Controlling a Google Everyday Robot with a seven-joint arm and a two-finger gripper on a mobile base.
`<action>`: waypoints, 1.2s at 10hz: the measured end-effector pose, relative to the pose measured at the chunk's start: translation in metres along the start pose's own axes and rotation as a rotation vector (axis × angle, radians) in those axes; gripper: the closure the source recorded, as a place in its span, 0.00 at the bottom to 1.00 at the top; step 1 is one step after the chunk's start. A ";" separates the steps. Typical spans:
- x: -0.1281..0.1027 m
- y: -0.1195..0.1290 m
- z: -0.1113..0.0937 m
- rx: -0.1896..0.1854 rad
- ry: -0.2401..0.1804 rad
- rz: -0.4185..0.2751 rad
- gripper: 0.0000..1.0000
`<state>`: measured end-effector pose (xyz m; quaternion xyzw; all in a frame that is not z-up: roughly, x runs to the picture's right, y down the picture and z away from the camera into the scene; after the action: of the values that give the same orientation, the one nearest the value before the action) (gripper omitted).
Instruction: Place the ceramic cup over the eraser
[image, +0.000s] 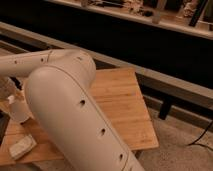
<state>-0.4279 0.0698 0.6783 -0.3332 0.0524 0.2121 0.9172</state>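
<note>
The white ceramic cup (19, 111) is at the far left, over the left part of the wooden table (122, 100). My gripper (12, 96) comes in from the left edge and is shut on the cup's upper part, holding it upright. My big white arm (65, 115) fills the middle of the view and covers much of the table. The eraser is the pale whitish block near the front left corner of the table.
A pale whitish block (22, 146) lies on the table near the front left corner. A dark shelf front and a grey rail (170, 82) run behind the table. The floor (185, 150) shows at the right.
</note>
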 end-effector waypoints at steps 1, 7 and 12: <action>-0.001 0.000 0.002 -0.002 -0.001 -0.004 1.00; -0.005 -0.003 0.019 -0.014 0.001 -0.001 1.00; -0.008 -0.006 0.032 -0.018 0.006 -0.005 1.00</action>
<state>-0.4335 0.0831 0.7085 -0.3422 0.0525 0.2095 0.9145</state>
